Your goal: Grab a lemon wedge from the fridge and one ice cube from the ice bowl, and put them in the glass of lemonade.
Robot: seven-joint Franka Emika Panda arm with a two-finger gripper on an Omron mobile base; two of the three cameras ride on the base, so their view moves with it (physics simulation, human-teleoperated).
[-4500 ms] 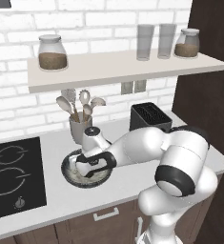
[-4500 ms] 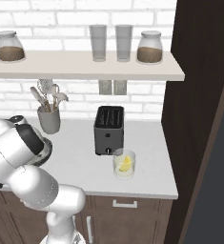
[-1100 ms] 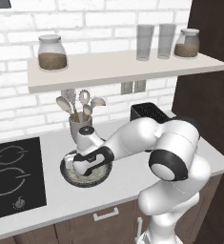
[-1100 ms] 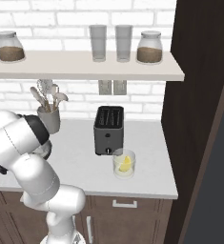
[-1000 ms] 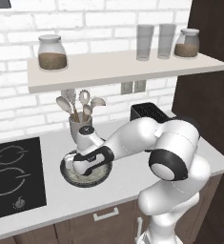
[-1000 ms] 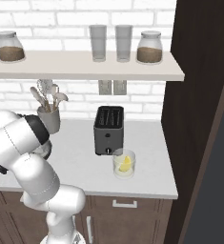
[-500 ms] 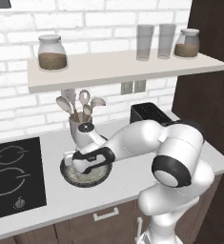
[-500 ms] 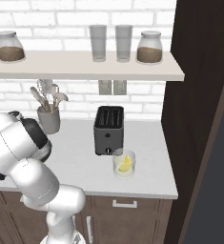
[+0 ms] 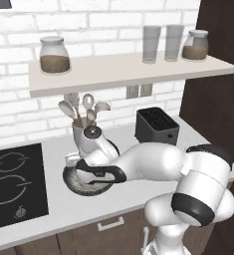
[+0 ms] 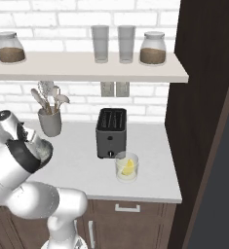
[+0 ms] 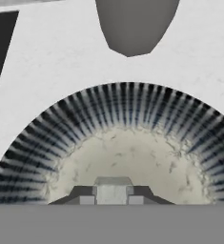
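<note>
The ice bowl (image 9: 70,180), dark-rimmed with a pale speckled inside (image 11: 132,157), sits on the counter left of centre. My hand is above it, and my gripper (image 11: 112,196) is shut on a small pale ice cube (image 11: 112,188) well clear of the bowl's floor. From the left base camera the gripper (image 9: 92,179) is raised over the bowl, under the hand. The glass of lemonade (image 10: 126,168) stands in front of the toaster with a yellow lemon wedge (image 10: 130,167) in it. I cannot tell whether the dark grey panel (image 10: 218,194) at the far right is the fridge.
A grey utensil cup (image 9: 82,139) stands right behind the bowl. The black toaster (image 9: 156,126) is to the right and the stove top (image 9: 11,182) to the left. A shelf (image 9: 128,69) overhead carries jars and two tall glasses. A dark cabinet (image 9: 218,74) bounds the right.
The hand has stayed over the bowl with the jaws as narrow as before. The elbow has swung a little right and lower.
</note>
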